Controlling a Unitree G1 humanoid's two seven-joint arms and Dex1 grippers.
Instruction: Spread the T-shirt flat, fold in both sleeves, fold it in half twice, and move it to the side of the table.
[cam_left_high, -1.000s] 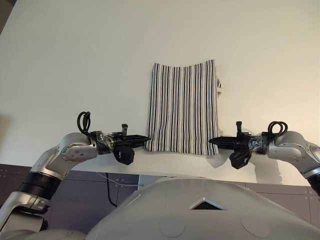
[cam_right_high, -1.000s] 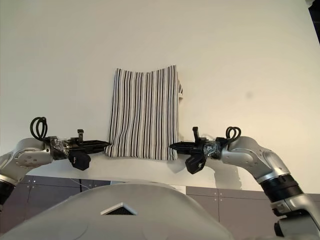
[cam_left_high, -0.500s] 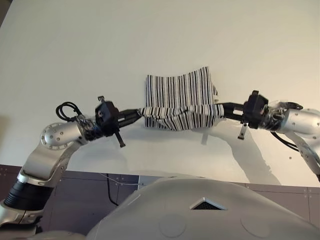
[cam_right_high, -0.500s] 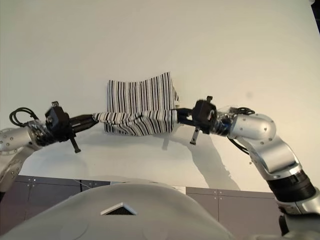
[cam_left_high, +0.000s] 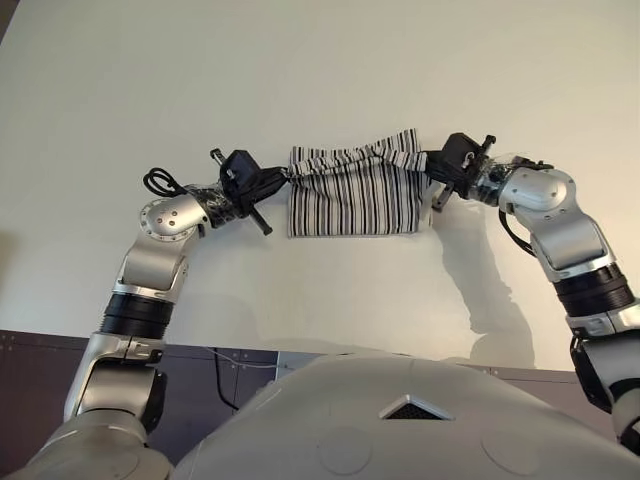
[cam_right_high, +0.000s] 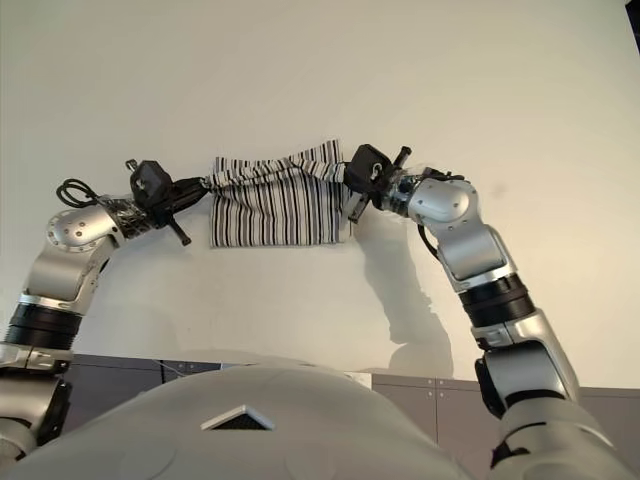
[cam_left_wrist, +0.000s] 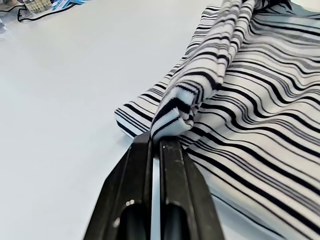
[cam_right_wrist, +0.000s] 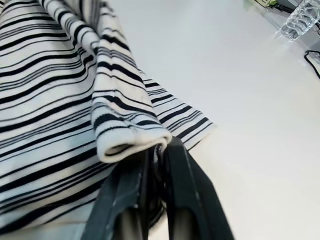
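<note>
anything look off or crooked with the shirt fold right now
Nothing is damaged or spilled. The T-shirt is mid-fold. The left gripper and right gripper each pinch a corner at its far side. The fabric strung between them sags and bunches, so that top edge looks wavy rather than straight.

The T-shirt lies on the table, about midway between its left and right edges and well back from the near edge. It is doubled over, one layer on top of the other. The left claw sits at the shirt's far left corner and the right claw at its far right corner. Each pinches a fold of the upper layer, and the held edge sags between them along the shirt's far side.
</note>
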